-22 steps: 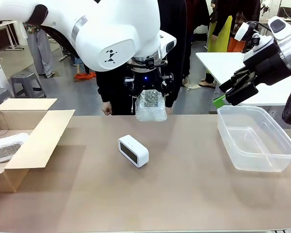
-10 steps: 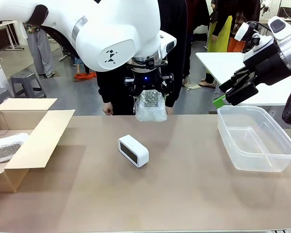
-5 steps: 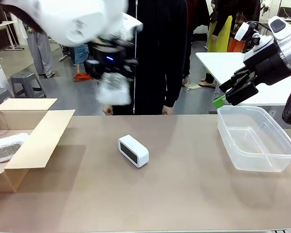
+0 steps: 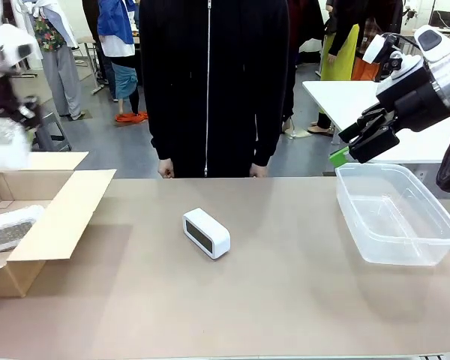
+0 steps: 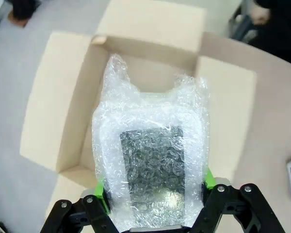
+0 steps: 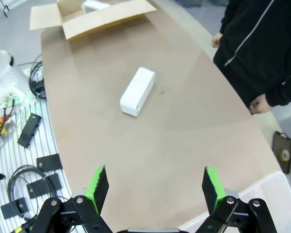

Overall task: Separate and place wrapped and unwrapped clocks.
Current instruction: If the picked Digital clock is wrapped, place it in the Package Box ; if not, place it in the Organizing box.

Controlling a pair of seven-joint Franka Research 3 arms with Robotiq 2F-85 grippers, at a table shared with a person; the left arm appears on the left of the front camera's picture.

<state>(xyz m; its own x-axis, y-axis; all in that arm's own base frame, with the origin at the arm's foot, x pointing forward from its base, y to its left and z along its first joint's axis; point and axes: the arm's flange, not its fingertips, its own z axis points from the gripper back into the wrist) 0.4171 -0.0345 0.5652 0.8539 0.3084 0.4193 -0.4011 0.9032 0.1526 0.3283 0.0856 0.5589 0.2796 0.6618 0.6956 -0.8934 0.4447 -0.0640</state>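
Note:
My left gripper (image 4: 5,133) is shut on a bubble-wrapped clock (image 4: 1,150) and holds it in the air over the open cardboard box (image 4: 56,217) at the table's left end. From the left wrist, that wrapped clock (image 5: 153,160) sits between the green pads, with the box (image 5: 150,29) straight below. Another wrapped clock (image 4: 11,229) lies inside the box. The unwrapped white clock (image 4: 206,233) with a dark face lies near the table's middle, also seen as the white clock (image 6: 137,91). My right gripper (image 4: 354,146) hangs open and empty above the right side.
A clear plastic tub (image 4: 435,244) stands at the table's right end, under my right gripper (image 6: 155,182). A person in black (image 4: 210,82) stands at the far edge, hands (image 4: 165,169) by the table. The box's flaps (image 4: 37,160) lie spread outward.
My left arm has swung fast from above the table's far middle to the left, carrying the wrapped clock over the box. The right arm and the white clock have stayed put.

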